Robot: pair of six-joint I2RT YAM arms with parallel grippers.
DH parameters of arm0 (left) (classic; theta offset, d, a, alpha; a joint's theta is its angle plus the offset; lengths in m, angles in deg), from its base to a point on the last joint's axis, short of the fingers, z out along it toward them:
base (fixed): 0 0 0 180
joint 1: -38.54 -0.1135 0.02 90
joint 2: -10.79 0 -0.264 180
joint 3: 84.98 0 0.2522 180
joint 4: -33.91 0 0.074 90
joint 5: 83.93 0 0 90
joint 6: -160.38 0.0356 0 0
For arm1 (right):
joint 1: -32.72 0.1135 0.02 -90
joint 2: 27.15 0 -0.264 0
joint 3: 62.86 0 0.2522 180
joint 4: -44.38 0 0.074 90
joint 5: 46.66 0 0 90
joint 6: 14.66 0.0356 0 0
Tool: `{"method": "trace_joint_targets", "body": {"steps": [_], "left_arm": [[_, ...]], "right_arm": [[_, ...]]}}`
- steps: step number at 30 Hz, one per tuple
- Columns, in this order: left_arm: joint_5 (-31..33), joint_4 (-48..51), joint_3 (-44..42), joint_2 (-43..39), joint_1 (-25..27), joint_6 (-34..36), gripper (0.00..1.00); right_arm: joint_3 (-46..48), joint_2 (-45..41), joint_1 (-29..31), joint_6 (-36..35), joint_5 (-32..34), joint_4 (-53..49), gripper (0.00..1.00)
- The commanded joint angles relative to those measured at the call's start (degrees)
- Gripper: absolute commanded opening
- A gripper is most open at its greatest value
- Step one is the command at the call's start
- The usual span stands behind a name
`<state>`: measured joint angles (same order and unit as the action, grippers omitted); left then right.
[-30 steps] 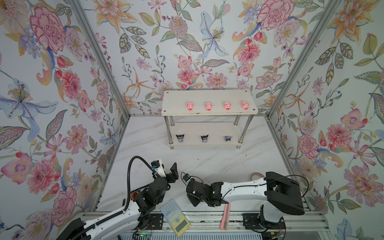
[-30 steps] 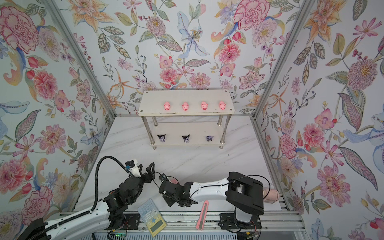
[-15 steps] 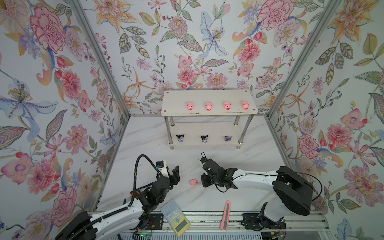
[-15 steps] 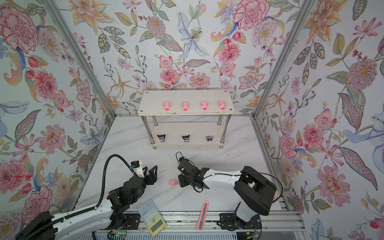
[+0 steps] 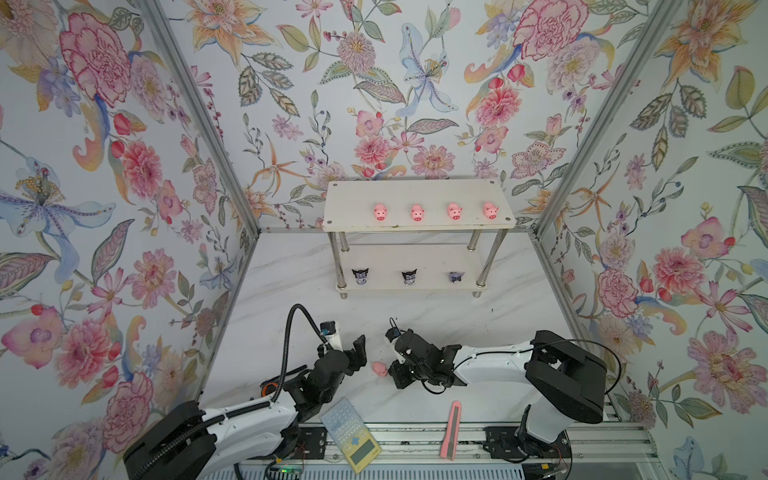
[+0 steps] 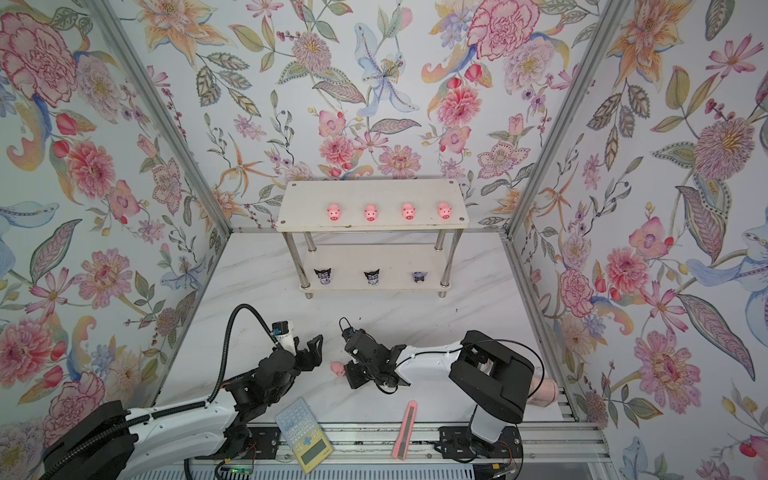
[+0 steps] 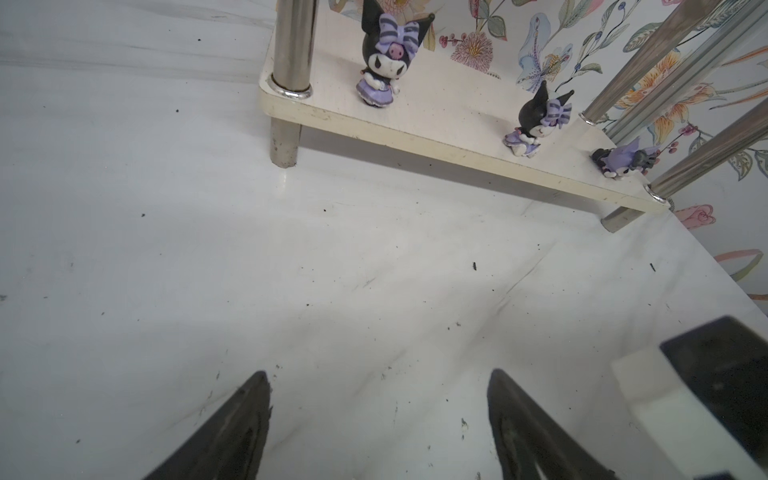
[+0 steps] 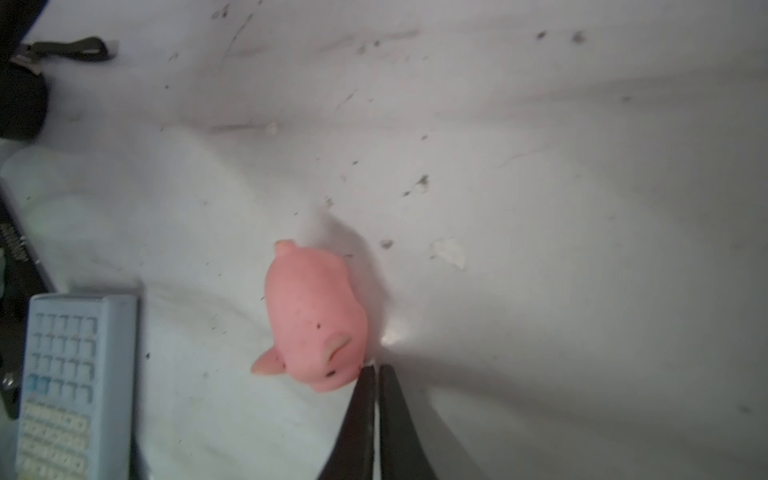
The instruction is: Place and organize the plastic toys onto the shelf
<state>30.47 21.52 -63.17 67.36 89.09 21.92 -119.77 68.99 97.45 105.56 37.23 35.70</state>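
The shelf [image 5: 415,195] stands at the back wall, with several pink pig toys [image 5: 380,212] in a row on its top board. Three black-and-purple figurines [image 5: 360,276] [image 7: 384,62] sit on its lower board; the rightmost lies tipped over. One more pink pig [image 5: 379,368] [image 6: 337,368] [image 8: 316,320] lies on the table between my grippers. My right gripper [image 5: 392,370] [image 8: 377,368] is shut, its tips against the pig's side and holding nothing. My left gripper [image 5: 358,351] [image 7: 378,374] hangs open and empty just left of the pig.
A pale blue-and-yellow calculator [image 5: 351,434] [image 8: 70,386] lies at the front edge by the left arm. A pink utility knife [image 5: 452,430] lies at the front right. Floral walls close in on three sides.
The loose pig, partly hidden a second ago, now lies in the open on the table. My right gripper swung back from the front, then came down shut beside it. The left gripper shifted slightly.
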Motion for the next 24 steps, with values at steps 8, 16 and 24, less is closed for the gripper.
{"method": "trace_joint_targets", "body": {"steps": [8,16,24], "left_arm": [[1.1,8.9,4.9,-0.8,0.8,-0.7,0.83],[2.2,12.2,7.4,4.9,7.3,-4.4,0.89],[0.0,17.3,16.2,17.5,12.8,-7.0,0.92]], "right_arm": [[2.1,-0.1,1.5,-0.6,-4.6,4.2,0.08],[10.1,-13.0,-11.0,1.2,2.2,-0.1,0.13],[11.8,-17.2,-16.3,-2.0,2.8,-2.0,0.24]]}}
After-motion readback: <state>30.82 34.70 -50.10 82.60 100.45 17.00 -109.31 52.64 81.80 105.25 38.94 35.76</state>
